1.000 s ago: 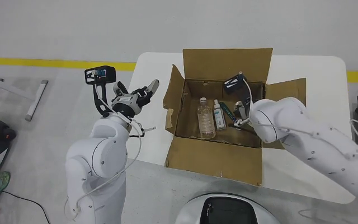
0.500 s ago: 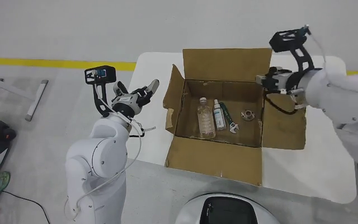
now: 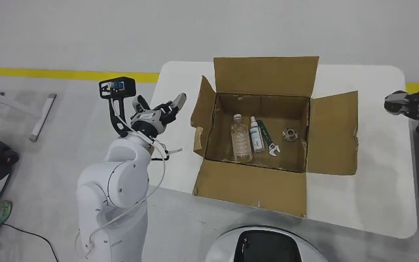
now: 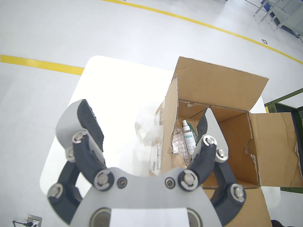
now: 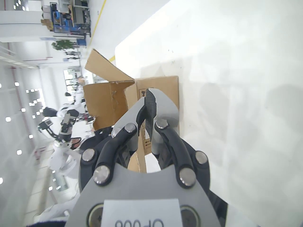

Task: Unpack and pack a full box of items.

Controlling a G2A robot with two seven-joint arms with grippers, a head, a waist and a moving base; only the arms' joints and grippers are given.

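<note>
An open cardboard box (image 3: 262,185) stands on the white table (image 3: 366,196). Inside it lie a clear plastic bottle (image 3: 240,139), a small white spray bottle (image 3: 256,134), a small wrench (image 3: 273,150) with a green handle and a round metal part (image 3: 289,135). My left gripper (image 3: 162,105) (image 4: 145,107) hangs open and empty to the left of the box (image 4: 236,128), above the table's left end; past it I see the clear bottle (image 4: 177,140) and spray bottle (image 4: 188,136). My right gripper (image 5: 148,95) is shut, nothing visible between its fingers, off to the right of the box (image 5: 161,83).
The box flaps stand up at the back (image 3: 265,73) and lie out to the right (image 3: 332,134). Crumpled clear film (image 4: 144,128) clings to the torn left flap. Part of the right arm (image 3: 400,103) shows at the table's right edge. Bare table lies on both sides of the box.
The right arm has come up out of the box and swung away to the table's right edge. The box's items lie as before. The left arm has not moved.
</note>
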